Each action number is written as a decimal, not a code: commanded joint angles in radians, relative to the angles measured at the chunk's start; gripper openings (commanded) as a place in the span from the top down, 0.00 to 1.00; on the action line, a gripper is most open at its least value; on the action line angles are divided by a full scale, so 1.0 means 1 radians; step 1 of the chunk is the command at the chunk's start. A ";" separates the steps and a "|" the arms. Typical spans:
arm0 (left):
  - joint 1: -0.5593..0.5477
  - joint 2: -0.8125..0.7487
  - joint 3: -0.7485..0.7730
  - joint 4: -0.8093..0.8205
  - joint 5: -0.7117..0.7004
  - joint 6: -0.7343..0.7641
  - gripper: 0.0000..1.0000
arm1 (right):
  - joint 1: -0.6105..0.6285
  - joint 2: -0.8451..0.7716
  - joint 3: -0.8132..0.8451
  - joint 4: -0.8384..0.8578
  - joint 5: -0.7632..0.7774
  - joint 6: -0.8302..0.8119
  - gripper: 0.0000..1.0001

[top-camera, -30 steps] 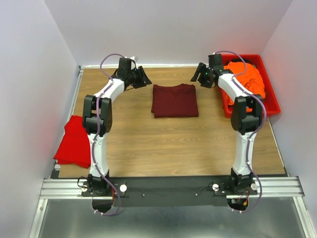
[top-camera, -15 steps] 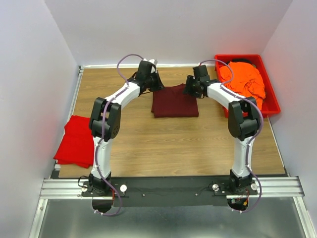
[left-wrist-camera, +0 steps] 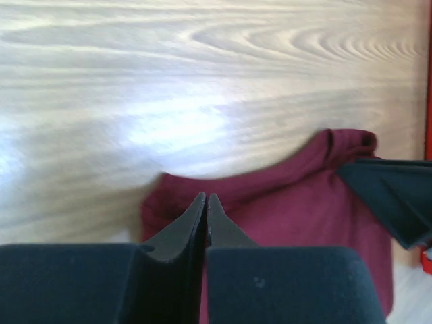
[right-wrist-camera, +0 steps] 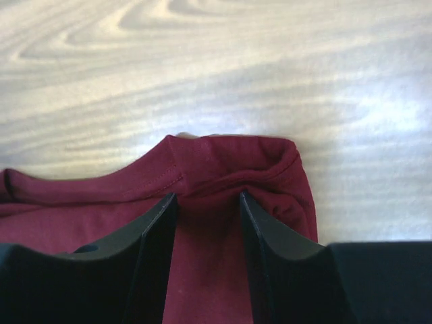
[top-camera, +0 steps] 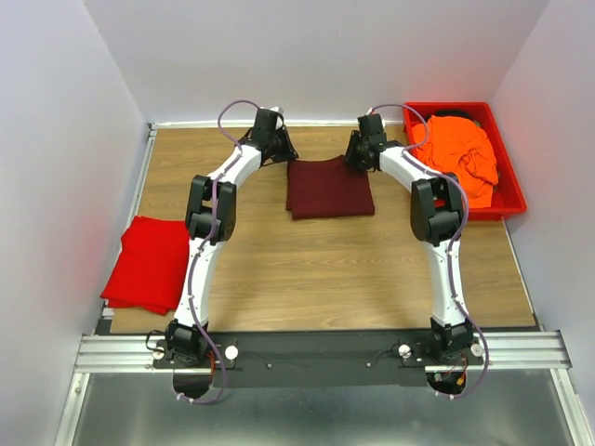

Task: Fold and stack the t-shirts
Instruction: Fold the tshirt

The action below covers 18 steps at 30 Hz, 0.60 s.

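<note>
Right wrist, right tool astride t-shirt edge

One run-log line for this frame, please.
object: folded dark maroon cloth t-shirt | left claw: shut on its far-left corner | right claw: open, straddling far-right corner

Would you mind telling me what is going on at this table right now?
Both arms are at the far edge of the folded maroon t-shirt in the middle of the table. The left gripper is shut, apparently pinching its far left corner; the right gripper is open, its fingers straddling the far right corner. The red t-shirt lies at the table's left edge, and the orange t-shirt sits crumpled in the red bin.
</note>
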 commanded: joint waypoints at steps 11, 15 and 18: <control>0.027 -0.020 -0.086 0.048 0.066 -0.024 0.74 | -0.018 0.075 -0.017 0.001 -0.083 -0.023 0.50; 0.030 -0.063 -0.130 0.060 0.061 -0.022 0.74 | -0.016 0.055 -0.069 0.001 -0.098 -0.036 0.50; 0.030 -0.084 -0.199 0.077 0.072 -0.025 0.75 | -0.016 0.018 -0.147 0.001 -0.104 -0.025 0.50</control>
